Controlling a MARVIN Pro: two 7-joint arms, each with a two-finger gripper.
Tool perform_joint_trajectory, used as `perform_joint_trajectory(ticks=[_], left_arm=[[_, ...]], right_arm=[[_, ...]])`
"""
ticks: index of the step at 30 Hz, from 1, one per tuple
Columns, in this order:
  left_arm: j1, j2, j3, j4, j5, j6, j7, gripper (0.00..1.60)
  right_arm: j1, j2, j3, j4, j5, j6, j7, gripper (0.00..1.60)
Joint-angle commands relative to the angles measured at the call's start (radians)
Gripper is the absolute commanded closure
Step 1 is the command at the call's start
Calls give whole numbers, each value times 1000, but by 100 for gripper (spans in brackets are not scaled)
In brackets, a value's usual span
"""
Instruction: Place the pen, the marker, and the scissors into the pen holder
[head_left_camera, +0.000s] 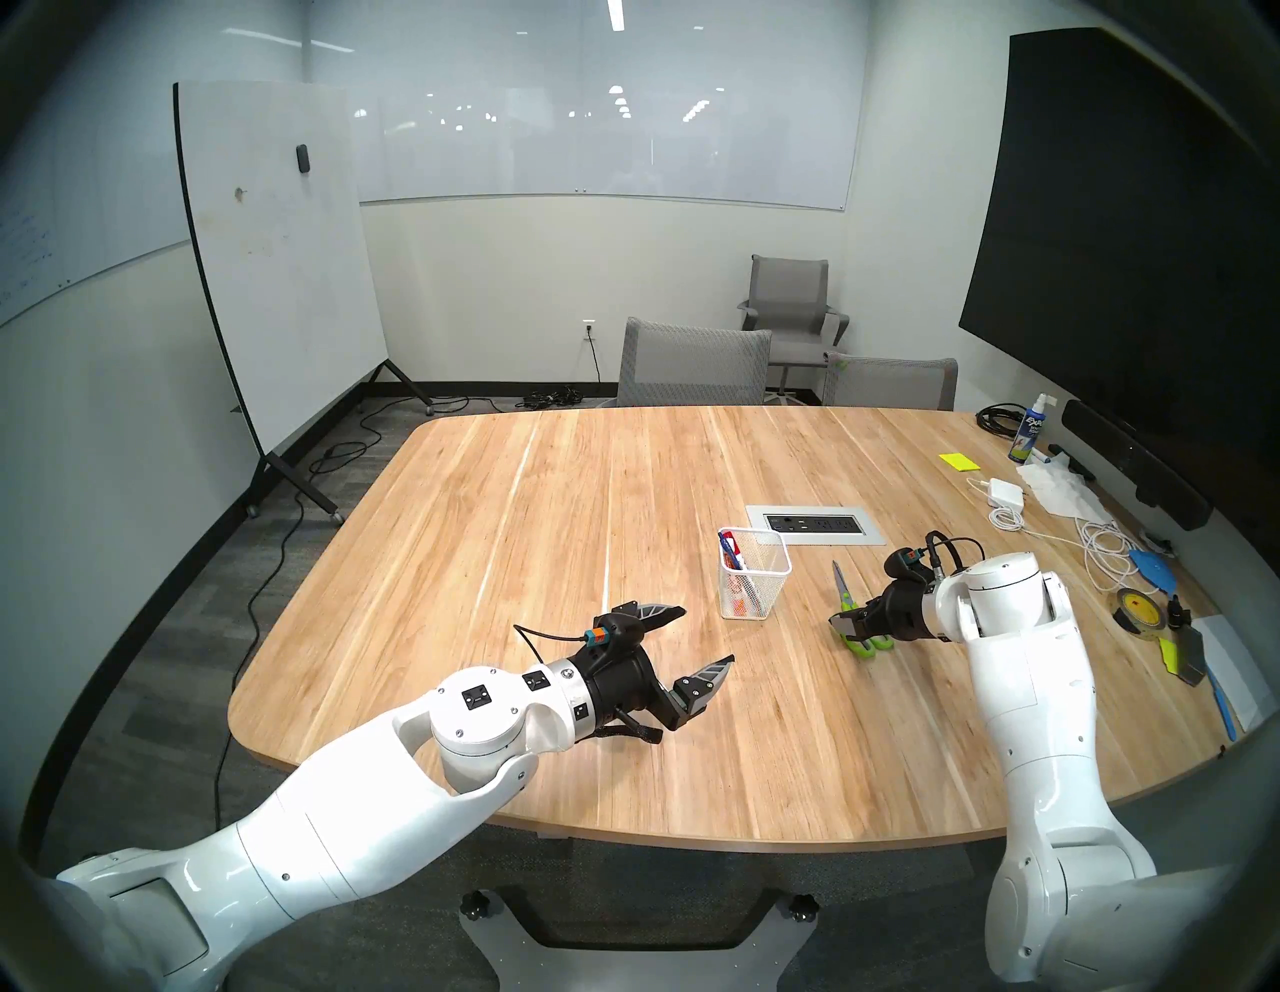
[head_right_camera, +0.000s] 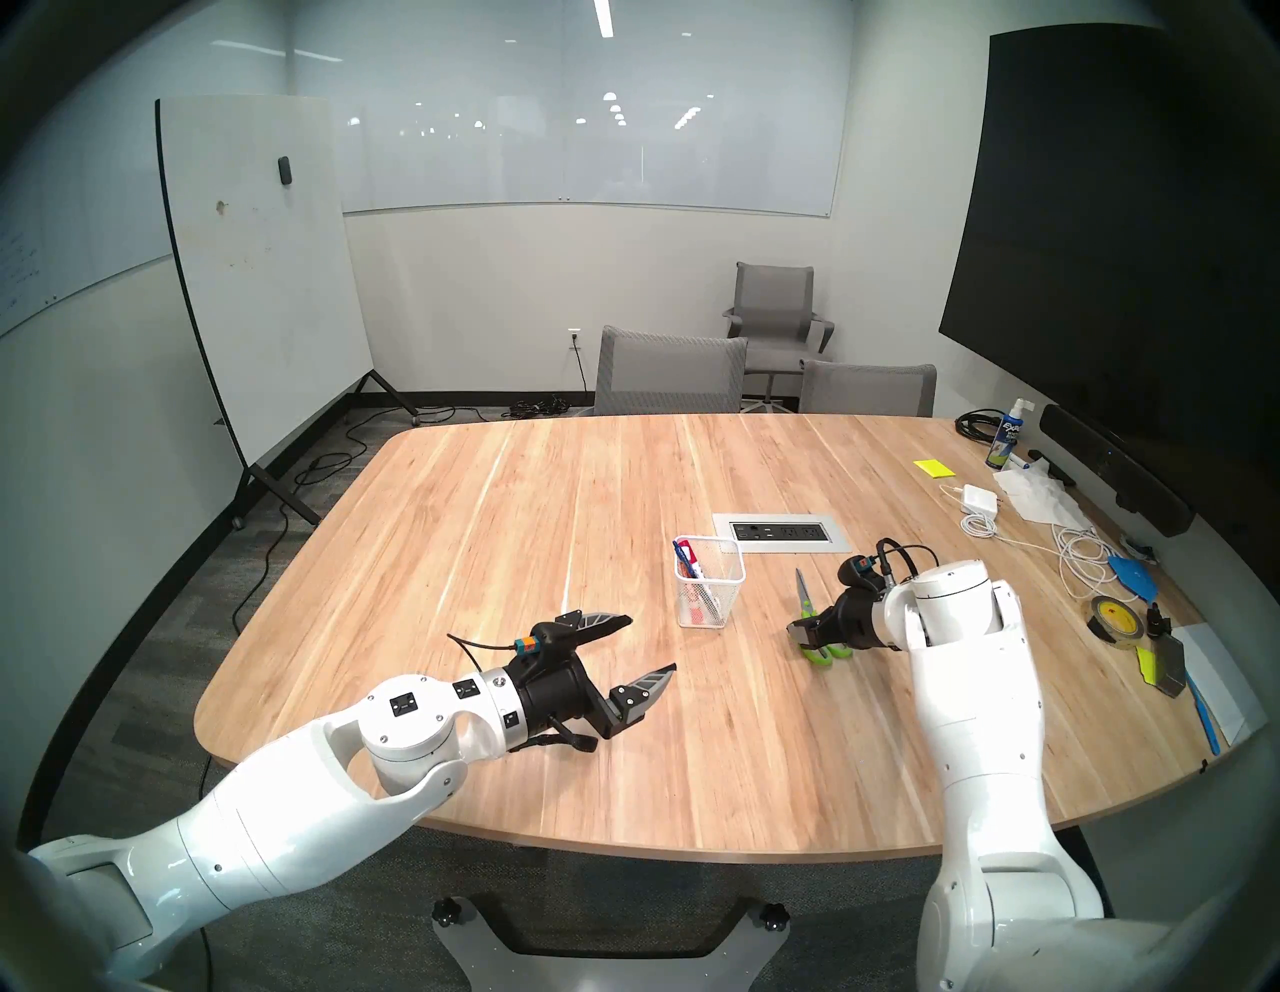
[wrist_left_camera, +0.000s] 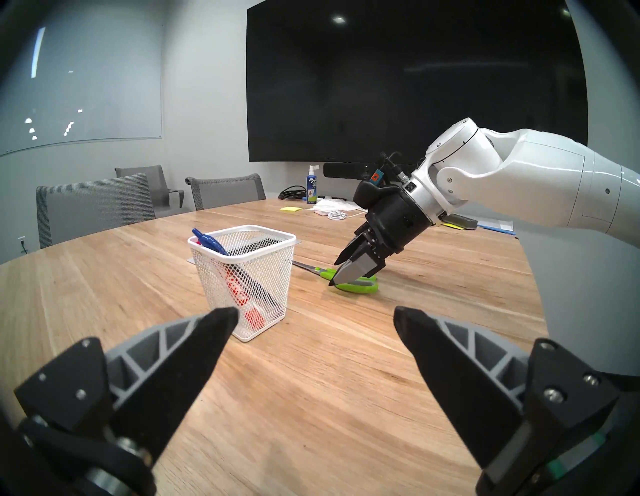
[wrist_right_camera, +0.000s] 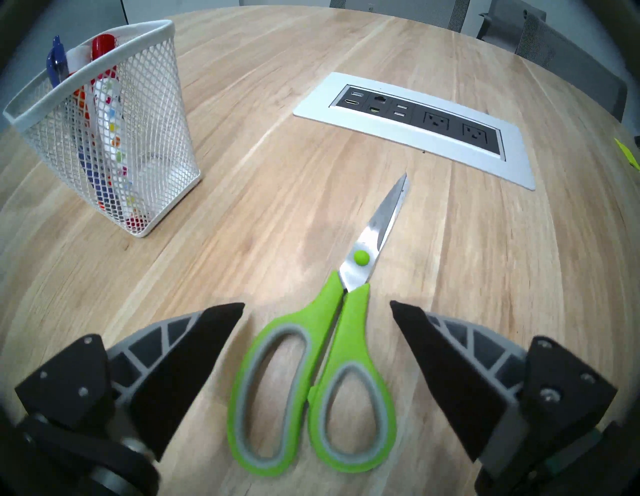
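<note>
The pen holder (head_left_camera: 753, 573), a white wire-mesh cup, stands upright on the wooden table (head_left_camera: 485, 526), just short of the power outlet panel (head_left_camera: 816, 524) set into the tabletop. Inside the holder lean the blue pen (wrist_right_camera: 57, 64) and a white marker (wrist_right_camera: 104, 90) with a red cap, both resting toward the corner farthest from the scissors, their tops above the rim. The scissors (wrist_right_camera: 322, 353) lie flat on the table to the right of the pen holder, clear of it, lime-green loop handles nearest the robot and the closed blades pointing away toward the outlet panel. The right gripper (wrist_right_camera: 317, 304) hangs tilted downward over the handles with its fingers spread wide, one tip on either side of the handle necks; neither touches the scissors, and it grasps nothing. The left gripper (head_left_camera: 699, 637) hovers above the table to the near left of the pen holder, roughly level and pointing toward it, its fingers also spread wide with nothing between them.
</note>
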Motion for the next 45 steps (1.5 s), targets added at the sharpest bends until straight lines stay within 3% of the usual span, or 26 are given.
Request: perform_joint_trajectory(ticks=[1,18,21,23,34,45], left_arm=[[4,1,-4,-25,2,-14,2,0],[4,4,-4,-34,1,-5,2,0],[3,4,-5,-35,2,-5,2,0],[3,5,-5,-37,2,-4,3,0],[7,7,-5,-44,5,-9,8,0],[11,10,-6,-50,7,-14,12,0]], right_arm=[[26,-14,-1,-12,-11,6,-36,0],[68,-35,1,43,-29,19,-77,0],[76,-37,0,53,-32,28,-84,21],[79,-38,0,57,-34,33,-87,26],[96,-41,-1,87,-40,40,-110,38],[101,-45,3,99,-49,36,-124,68]])
